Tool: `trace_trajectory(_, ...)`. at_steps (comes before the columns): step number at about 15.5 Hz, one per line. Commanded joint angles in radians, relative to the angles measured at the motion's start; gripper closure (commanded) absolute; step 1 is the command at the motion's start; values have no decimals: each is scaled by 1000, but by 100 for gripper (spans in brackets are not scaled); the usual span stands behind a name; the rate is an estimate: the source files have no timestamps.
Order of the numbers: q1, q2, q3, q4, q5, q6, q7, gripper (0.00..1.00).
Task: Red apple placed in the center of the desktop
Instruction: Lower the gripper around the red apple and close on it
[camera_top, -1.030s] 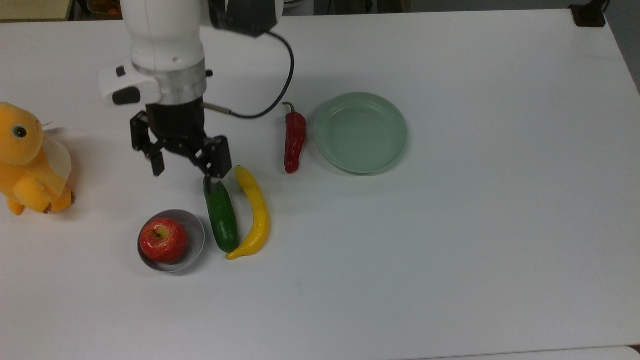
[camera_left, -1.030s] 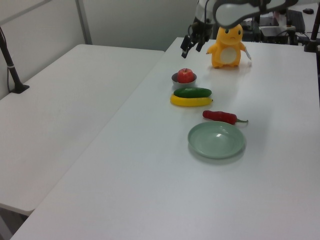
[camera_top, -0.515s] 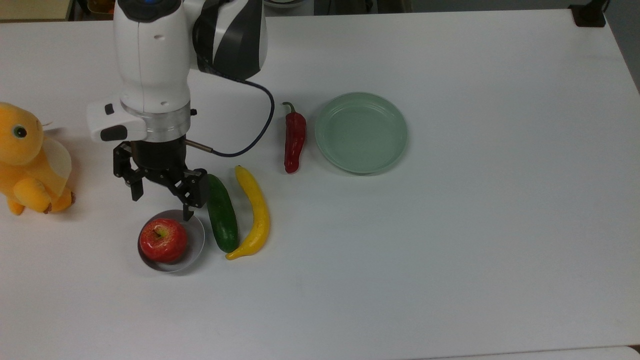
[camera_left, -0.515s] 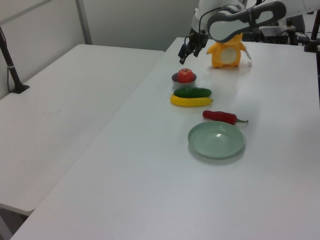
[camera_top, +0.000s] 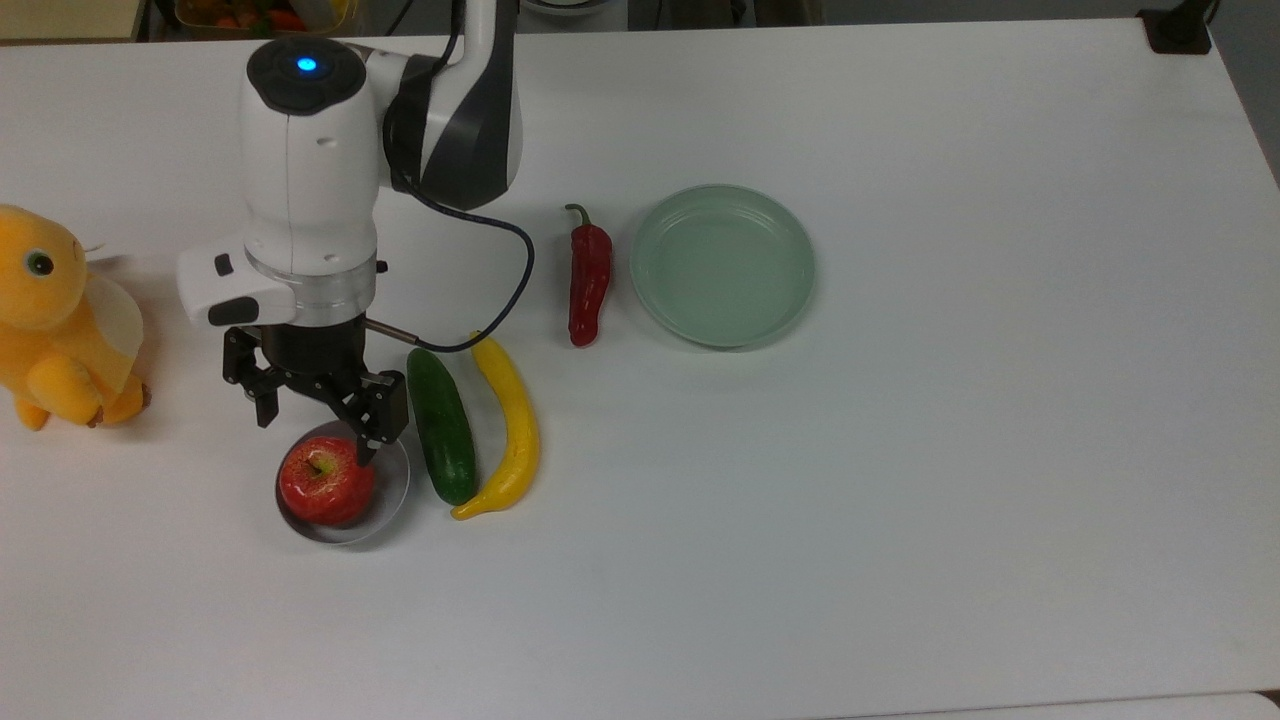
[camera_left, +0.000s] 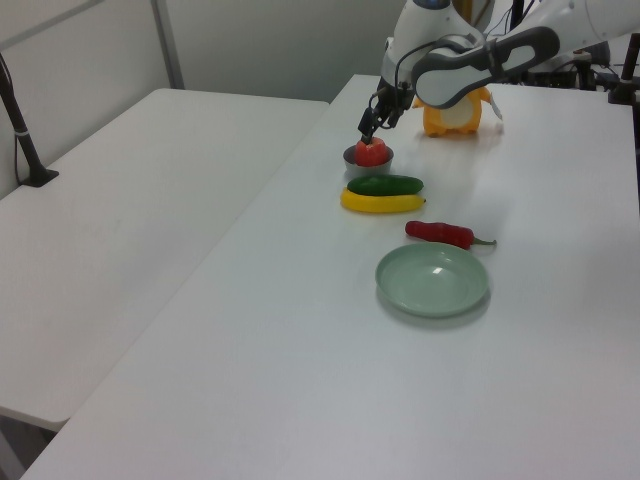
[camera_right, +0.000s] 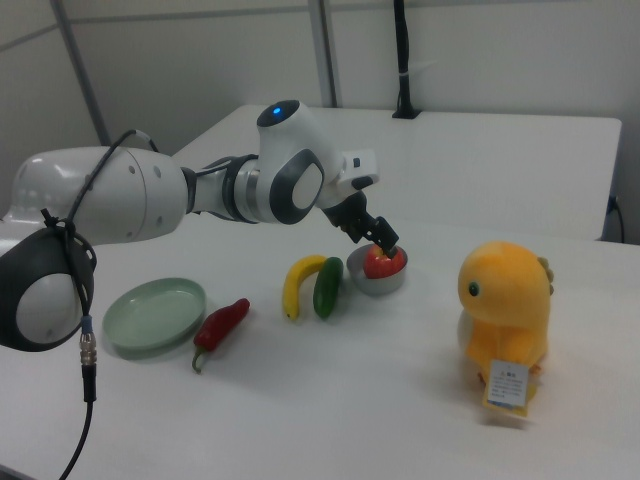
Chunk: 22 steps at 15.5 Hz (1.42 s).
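on the white worktop (camera_top: 900, 500) there was one of each thing. going left to right in the top view: one orange plush toy (camera_top: 60, 320) at the left edge, one small grey bowl (camera_top: 385, 495) holding the one red apple (camera_top: 325, 482), one green cucumber (camera_top: 440, 425), one yellow banana (camera_top: 512, 425) just beside the cucumber, one red chili pepper (camera_top: 588, 275), and one pale green plate (camera_top: 722, 265) near the pepper's right.

the red apple sat in the bowl toward the top view's left, near side of the worktop, well apart from the middle.

the one pincer (camera_top: 315, 412) stood spread wide, gripping nothing, its fingers (camera_top: 372, 430) straddling the far edge of the bowl just above the apple; in the right view the pincer (camera_right: 378, 240) sat right at the apple's (camera_right: 382, 262) top.

compared with a second ago, the pincer had moved from above the cucumber's far tip to the left and nearer, down over the bowl. the apple, bowl, cucumber, banana, pepper, plate and toy had not shifted.
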<state>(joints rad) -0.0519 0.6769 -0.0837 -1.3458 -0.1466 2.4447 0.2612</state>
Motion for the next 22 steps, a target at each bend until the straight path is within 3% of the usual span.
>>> trace_trajectory(1,6,50,-8,60,-28,11,24,0)
trace_trajectory(8,6,92,-8,65,-54,80,24,2)
trace_trajectory(10,6,95,-7,65,-62,85,24,17)
trace_trajectory(12,6,95,-5,65,-62,83,24,18)
trace_trajectory(13,6,95,-5,63,-62,83,24,29)
trace_trajectory(15,6,93,-4,63,-62,83,26,68)
trace_trajectory(16,6,93,-2,63,-62,83,26,77)
trace_trajectory(22,4,84,1,62,-61,83,44,77)
